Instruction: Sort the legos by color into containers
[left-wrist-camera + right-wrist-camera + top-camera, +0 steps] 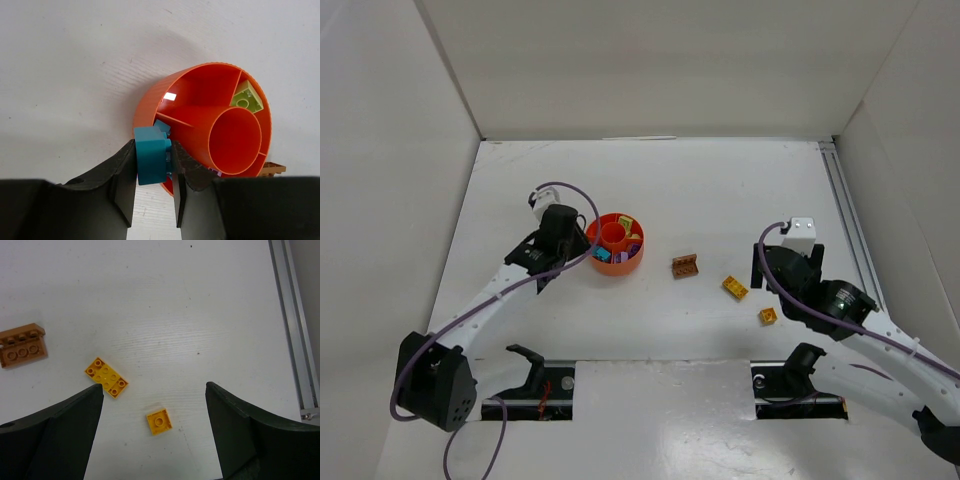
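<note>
We see bright, even, diffuse light across the matte white table; shadows are faint and soft-edged. In the left wrist view, one small white glare patch sits on the inner wall of the round orange plastic dish. All three views look sharp.

A teal brick, orange dish, yellow bricks.

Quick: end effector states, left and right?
Left end effector: shut on the teal lego, at the orange dish rim.
Right end effector: open, holding nothing.
</note>
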Action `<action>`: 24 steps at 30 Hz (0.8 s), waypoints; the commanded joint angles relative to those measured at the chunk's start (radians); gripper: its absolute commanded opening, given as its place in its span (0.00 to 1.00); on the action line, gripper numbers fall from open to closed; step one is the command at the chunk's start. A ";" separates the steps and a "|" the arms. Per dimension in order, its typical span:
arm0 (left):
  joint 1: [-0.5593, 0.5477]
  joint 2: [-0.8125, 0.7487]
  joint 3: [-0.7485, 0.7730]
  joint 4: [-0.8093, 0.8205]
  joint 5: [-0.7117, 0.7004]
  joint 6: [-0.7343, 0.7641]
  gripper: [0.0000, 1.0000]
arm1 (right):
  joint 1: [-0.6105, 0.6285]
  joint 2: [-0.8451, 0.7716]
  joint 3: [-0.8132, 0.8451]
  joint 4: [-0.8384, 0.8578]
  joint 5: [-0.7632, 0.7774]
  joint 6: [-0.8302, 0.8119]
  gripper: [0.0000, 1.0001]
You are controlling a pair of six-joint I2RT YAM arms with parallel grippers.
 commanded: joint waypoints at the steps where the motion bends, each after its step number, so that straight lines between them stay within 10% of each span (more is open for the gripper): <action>1: 0.003 0.006 0.015 0.056 0.031 0.028 0.02 | -0.016 -0.007 0.023 0.062 0.015 -0.010 0.87; 18: 0.003 0.043 -0.060 0.143 0.111 0.009 0.02 | -0.016 0.033 0.014 0.081 0.024 -0.019 0.87; 24: 0.003 0.034 -0.072 0.154 0.091 0.009 0.17 | -0.016 0.024 0.005 0.090 0.006 -0.019 0.87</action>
